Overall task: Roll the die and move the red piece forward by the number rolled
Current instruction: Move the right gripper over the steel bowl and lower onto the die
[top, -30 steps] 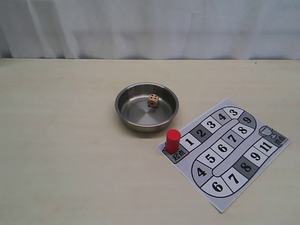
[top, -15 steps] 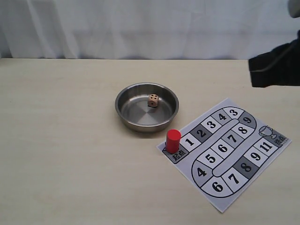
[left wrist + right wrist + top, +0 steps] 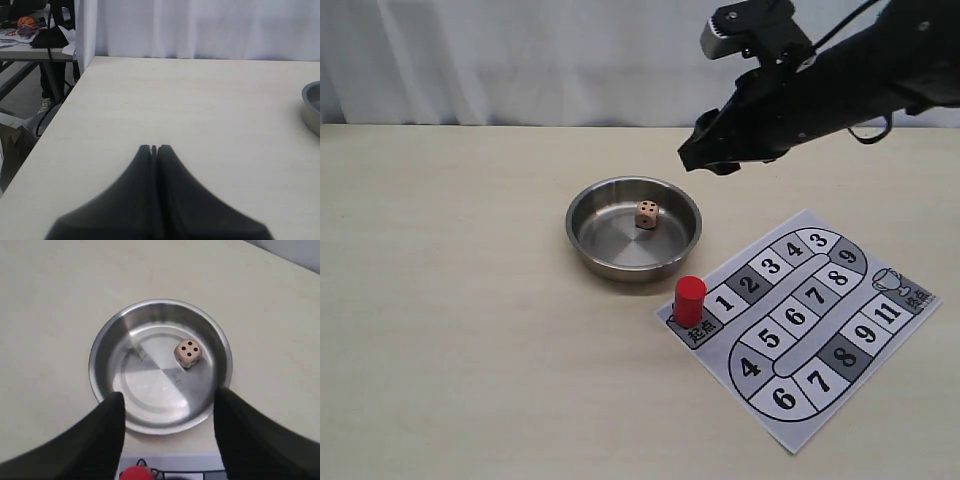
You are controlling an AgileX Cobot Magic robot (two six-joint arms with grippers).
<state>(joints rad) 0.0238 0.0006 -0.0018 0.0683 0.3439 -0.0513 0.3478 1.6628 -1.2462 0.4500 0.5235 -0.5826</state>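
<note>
Now | right gripper (image 3: 169, 393) spread, empty, hovering above steel bowl (image 3: 620, 272) | die (image 3: 188, 353) inside, wrist view shows four up | red piece (image 3: 689, 300) on start square of board (image 3: 798, 345) | left gripper (image 3: 154, 148) pressed together, empty.

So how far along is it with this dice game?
Barely begun. Nothing looks done: the red piece stands on the start square. In hand: the right gripper, open, hovers over the metal bowl holding the die, four up. Left: roll the die, then move the piece.
</note>
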